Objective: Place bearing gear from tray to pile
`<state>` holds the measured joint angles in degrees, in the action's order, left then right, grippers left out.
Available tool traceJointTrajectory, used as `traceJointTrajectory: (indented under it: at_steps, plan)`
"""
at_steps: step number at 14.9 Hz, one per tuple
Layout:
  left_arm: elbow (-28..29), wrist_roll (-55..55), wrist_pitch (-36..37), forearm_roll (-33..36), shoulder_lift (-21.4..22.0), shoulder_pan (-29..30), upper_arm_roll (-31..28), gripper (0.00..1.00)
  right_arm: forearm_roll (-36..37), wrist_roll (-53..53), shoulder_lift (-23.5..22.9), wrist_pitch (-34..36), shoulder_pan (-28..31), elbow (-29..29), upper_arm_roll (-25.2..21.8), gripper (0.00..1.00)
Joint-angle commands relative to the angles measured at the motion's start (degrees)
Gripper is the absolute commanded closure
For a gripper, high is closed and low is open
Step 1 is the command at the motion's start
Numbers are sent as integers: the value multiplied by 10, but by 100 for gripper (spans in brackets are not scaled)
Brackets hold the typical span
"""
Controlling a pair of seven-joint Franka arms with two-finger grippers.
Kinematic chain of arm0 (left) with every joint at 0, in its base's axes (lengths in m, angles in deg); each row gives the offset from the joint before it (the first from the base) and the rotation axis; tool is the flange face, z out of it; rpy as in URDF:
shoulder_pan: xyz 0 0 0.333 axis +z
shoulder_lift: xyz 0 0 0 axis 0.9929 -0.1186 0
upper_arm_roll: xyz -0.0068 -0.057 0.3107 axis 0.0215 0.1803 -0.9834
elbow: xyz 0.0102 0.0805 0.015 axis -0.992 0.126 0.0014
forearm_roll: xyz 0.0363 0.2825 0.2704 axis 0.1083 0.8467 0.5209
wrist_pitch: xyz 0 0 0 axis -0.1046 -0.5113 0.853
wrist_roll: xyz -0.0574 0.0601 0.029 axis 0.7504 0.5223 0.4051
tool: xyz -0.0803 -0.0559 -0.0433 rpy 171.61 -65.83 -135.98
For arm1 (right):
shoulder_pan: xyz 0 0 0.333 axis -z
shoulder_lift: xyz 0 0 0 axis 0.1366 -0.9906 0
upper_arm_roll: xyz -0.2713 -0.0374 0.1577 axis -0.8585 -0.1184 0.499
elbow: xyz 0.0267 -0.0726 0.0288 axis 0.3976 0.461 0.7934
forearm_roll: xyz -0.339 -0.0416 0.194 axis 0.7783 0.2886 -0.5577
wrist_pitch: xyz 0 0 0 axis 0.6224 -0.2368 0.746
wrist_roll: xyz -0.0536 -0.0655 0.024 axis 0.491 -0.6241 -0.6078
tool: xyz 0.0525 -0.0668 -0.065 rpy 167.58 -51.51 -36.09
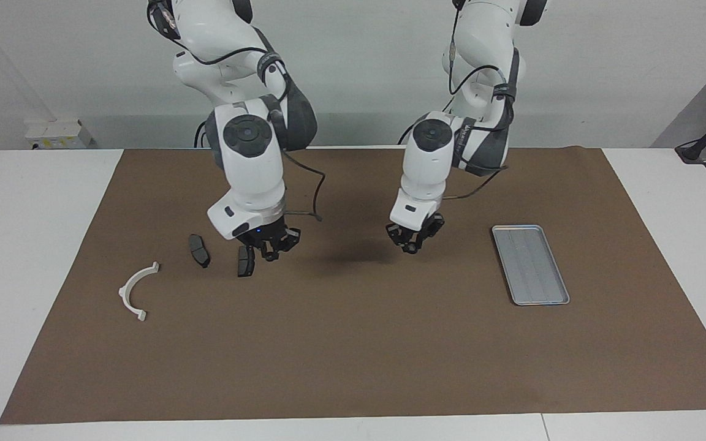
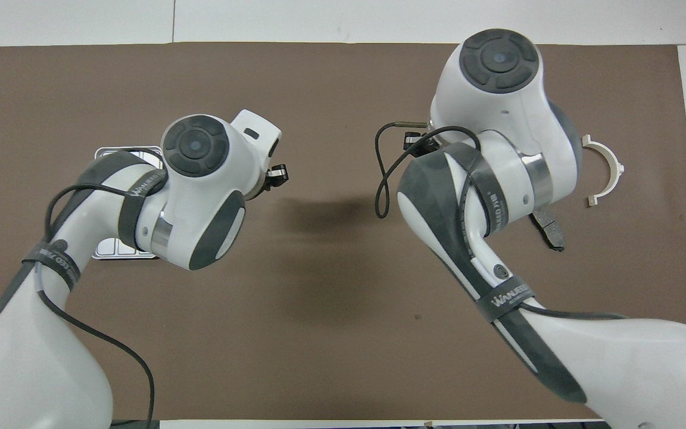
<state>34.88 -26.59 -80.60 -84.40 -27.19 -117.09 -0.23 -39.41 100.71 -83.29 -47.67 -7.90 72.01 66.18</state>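
The silver tray [image 1: 531, 264] lies toward the left arm's end of the brown mat with nothing in it; in the overhead view the left arm covers most of the tray [image 2: 114, 250]. My left gripper [image 1: 413, 242] hangs over the mat's middle, shut on a small silvery piece, the bearing gear [image 2: 279, 173]. The pile is a white half-ring bracket [image 1: 137, 291] and two dark pads [image 1: 198, 250] [image 1: 246, 261]. My right gripper [image 1: 271, 247] is shut and hovers just beside the second pad. From overhead one pad [image 2: 548, 231] and the bracket [image 2: 605, 170] show.
The brown mat [image 1: 353, 355] covers most of the white table. Both arms' wrists lean over the mat's middle and the pile's end. A loose black cable loops from each wrist.
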Motion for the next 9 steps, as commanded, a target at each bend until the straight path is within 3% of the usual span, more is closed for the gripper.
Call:
traceJointTrajectory:
  at_steps: [1, 6, 9]
  plan:
    - [8, 57, -1, 9, -3, -46, -10, 100, -1, -110, 1, -43, 56, 27, 8, 100]
    - [9, 107, -47, 6, -45, -85, -9, 100, -1, -160, -7, -152, 99, 90, 8, 100]
    - [15, 117, -82, 5, -59, -86, -8, 100, -1, -184, -36, -205, 117, 102, 8, 100]
